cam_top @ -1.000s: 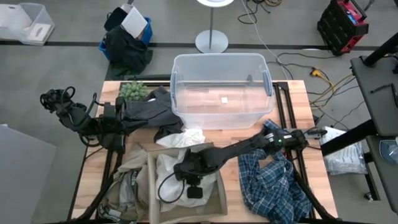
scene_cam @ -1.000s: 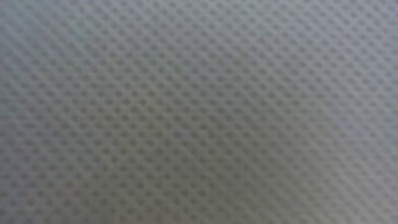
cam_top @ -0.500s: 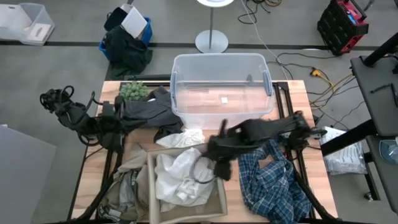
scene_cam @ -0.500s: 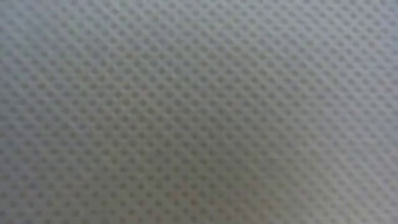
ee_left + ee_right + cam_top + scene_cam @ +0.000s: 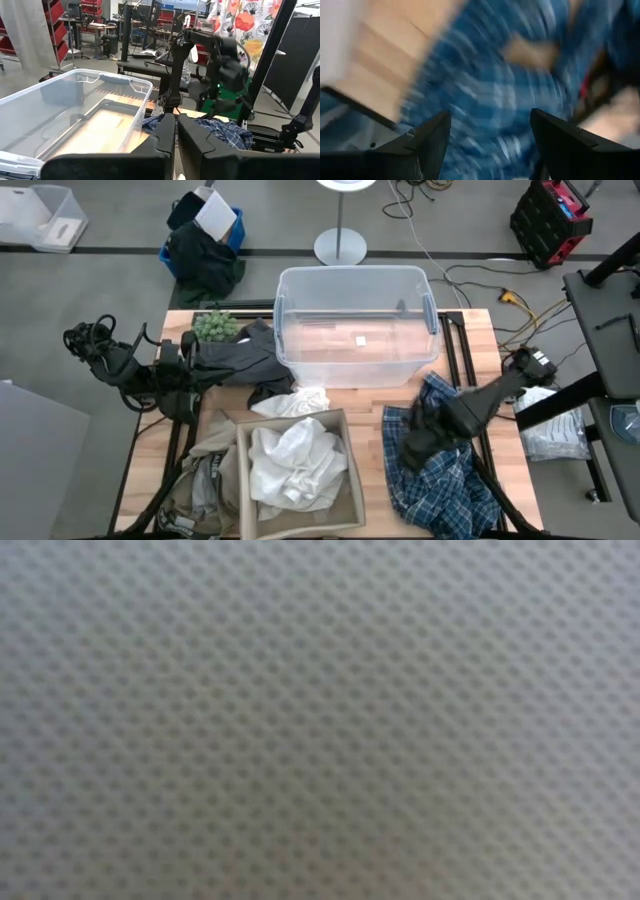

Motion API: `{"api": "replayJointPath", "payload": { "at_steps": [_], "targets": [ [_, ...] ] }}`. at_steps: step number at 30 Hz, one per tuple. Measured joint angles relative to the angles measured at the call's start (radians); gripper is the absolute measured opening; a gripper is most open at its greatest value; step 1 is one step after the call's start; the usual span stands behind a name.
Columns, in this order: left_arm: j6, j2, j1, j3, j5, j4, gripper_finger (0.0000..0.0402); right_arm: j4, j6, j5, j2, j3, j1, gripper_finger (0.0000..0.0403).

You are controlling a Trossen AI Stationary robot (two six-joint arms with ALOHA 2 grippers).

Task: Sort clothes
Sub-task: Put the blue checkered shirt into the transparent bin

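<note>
My right gripper [image 5: 490,145] stands open well above the blue plaid shirt [image 5: 450,480], which lies spread on the table's right near part; its arm [image 5: 470,412] reaches in from the right. A white shirt [image 5: 290,465] lies bunched in the tan box [image 5: 353,472]. My left gripper [image 5: 176,131] is shut with nothing in it, at the table's left beside the dark grey garment [image 5: 240,360]. A second white piece [image 5: 292,401] and a khaki piece [image 5: 205,470] lie by the box.
A clear plastic bin [image 5: 355,325] stands at the table's far middle, with a green plant ball [image 5: 213,326] to its left. A dotted grey fabric [image 5: 320,720] fills the whole low view. On the floor beyond the far edge are a dark bag [image 5: 203,250] and a lamp base [image 5: 340,248].
My right gripper has come up out of the tan box and swung toward the table's right edge, ending over the plaid shirt. The white shirt it was on stays behind, bunched in the box.
</note>
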Motion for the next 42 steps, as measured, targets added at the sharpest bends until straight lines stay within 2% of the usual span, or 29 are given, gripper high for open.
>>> {"api": "replayJointPath", "payload": {
  "at_steps": [4,8,13,17,19,21,23,27,30,33,37,39,42],
  "targets": [
    [0.01,0.001,0.0,0.0,0.0,-0.002,0.0001,0.11,0.238,-0.112,-0.091,-0.204,0.106,0.0276],
    [0.026,0.002,0.0,0.0,-0.001,-0.003,0.0001,0.371,0.407,-0.078,-0.145,-0.382,0.171,0.0288],
    [0.03,0.001,0.0,0.0,-0.003,-0.002,0.0001,0.572,0.489,-0.075,-0.118,-0.576,0.179,0.0301],
    [0.034,0.001,0.001,0.0,-0.023,-0.002,0.0001,0.696,0.495,-0.061,-0.049,-0.704,0.164,0.0292],
    [0.034,0.0,0.001,0.0,-0.027,-0.001,0.0001,0.76,0.495,-0.03,-0.016,-0.745,0.164,0.027],
    [0.034,0.0,0.001,0.0,-0.027,0.002,0.0001,0.817,0.494,-0.016,0.014,-0.773,0.163,0.0232],
    [0.034,0.001,0.001,0.0,-0.027,0.004,0.0001,0.849,0.484,-0.008,0.046,-0.785,0.163,0.0178],
    [0.034,0.002,0.0,0.004,-0.027,0.006,0.0001,0.868,0.425,-0.002,0.068,-0.77,0.164,0.0045],
    [0.034,0.002,0.0,0.011,-0.028,0.009,0.0001,0.778,0.409,0.033,0.012,-0.71,0.166,0.0037],
    [0.034,0.001,0.0,0.016,-0.028,0.008,0.0001,0.562,0.409,0.154,-0.088,-0.597,0.172,0.0037],
    [0.037,0.004,0.0,0.033,-0.029,0.008,0.0001,0.364,0.426,0.396,-0.2,-0.38,0.212,0.0037],
    [0.038,0.008,0.0,0.044,-0.029,0.007,0.0001,0.301,0.403,0.556,-0.249,-0.275,0.236,0.0037],
    [0.042,0.014,0.0,0.063,-0.029,0.007,0.0001,0.302,0.297,0.848,-0.301,-0.138,0.259,0.0037]
  ]
}}
